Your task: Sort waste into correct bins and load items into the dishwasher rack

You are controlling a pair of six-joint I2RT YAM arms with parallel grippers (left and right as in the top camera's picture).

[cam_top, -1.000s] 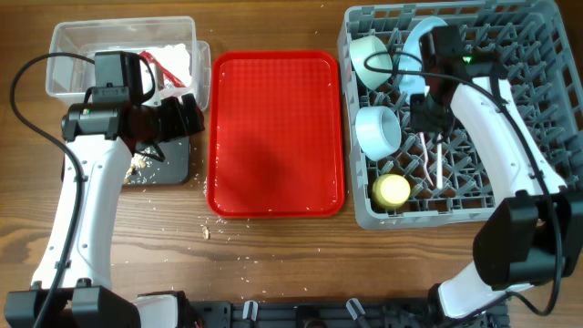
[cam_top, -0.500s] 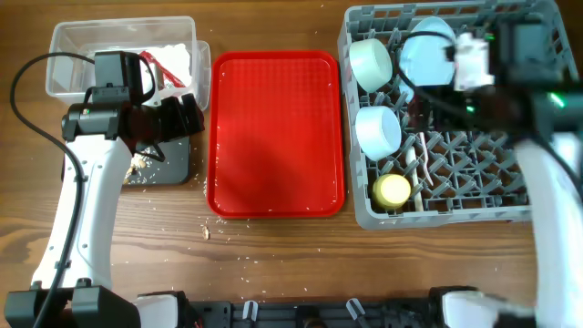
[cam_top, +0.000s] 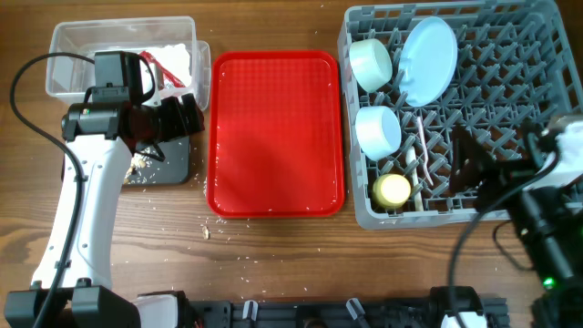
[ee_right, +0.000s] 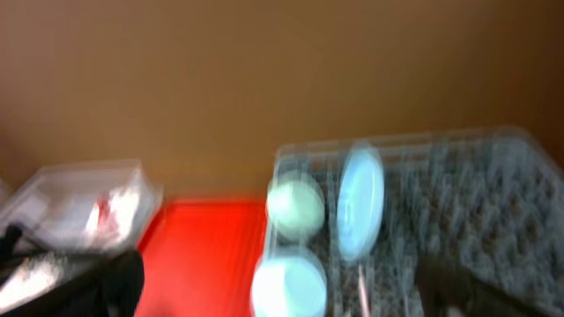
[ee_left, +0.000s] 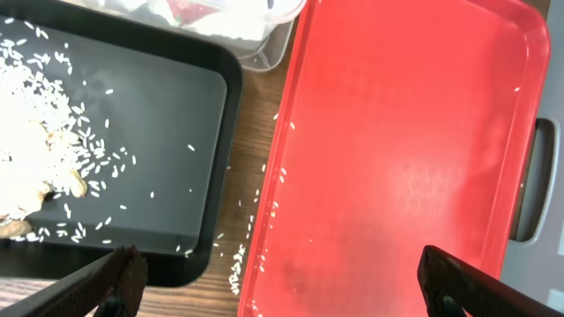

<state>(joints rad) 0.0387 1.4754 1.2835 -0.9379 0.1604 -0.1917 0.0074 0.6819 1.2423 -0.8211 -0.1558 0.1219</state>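
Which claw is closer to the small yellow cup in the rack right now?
Right. The right claw hangs over the rack, a short way from the yellow cup; the left claw is across the red tray, by the black tray.

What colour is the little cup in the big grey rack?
Yellow. The small round cup shows best in the overhead view.

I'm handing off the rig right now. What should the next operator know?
Left gripper: open, over the black tray.
Right gripper: looks open, over the rack.
Done: plate, green bowl, blue bowl, cup and cutlery are in the rack; wrapper and napkin in the tub; scraps in the black tray.
To do: a few crumbs on the table by the red tray.
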